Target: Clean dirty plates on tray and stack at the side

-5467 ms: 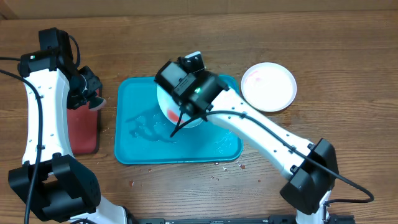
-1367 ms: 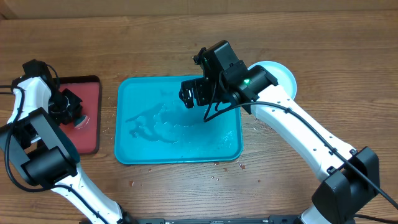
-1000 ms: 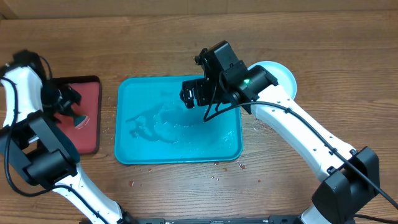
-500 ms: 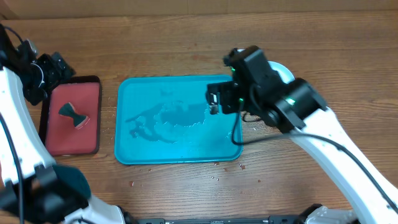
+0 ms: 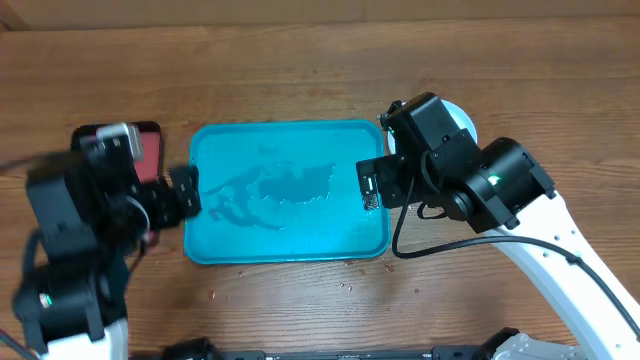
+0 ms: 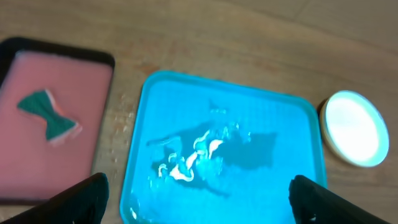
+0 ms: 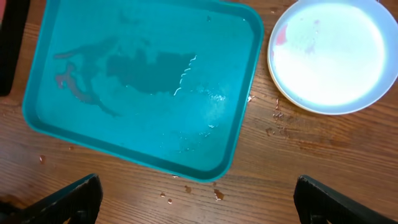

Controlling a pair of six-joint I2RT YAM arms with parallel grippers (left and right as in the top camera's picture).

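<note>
Teal rectangular plastic tray [image 5: 290,245]: bare of plates now, with only a film of water and pale suds across its middle. A few seconds ago a plate lay on it under the right arm.
Round plastic plates [image 7: 333,56]: stacked on the wooden bench [image 5: 300,60], just off the tray's 2 o'clock corner. The top face is white inside a pale blue rim, with a faint pink trace at its 10 o'clock edge. How many lie beneath cannot be told.
Right gripper [image 5: 372,185]: jaws spread with nothing between them, drawn back from the tray's middle to its 3 o'clock rim.
Left gripper [image 5: 183,192]: jaws spread and empty, at the tray's 9 o'clock rim.
Green bow-tie-shaped sponge [image 6: 48,115]: let go and lying on the black-rimmed red tray [image 6: 68,74], at 9 o'clock of the teal one.
Meaning: washing and stacking look finished — only that pink trace might merit another wipe.
</note>
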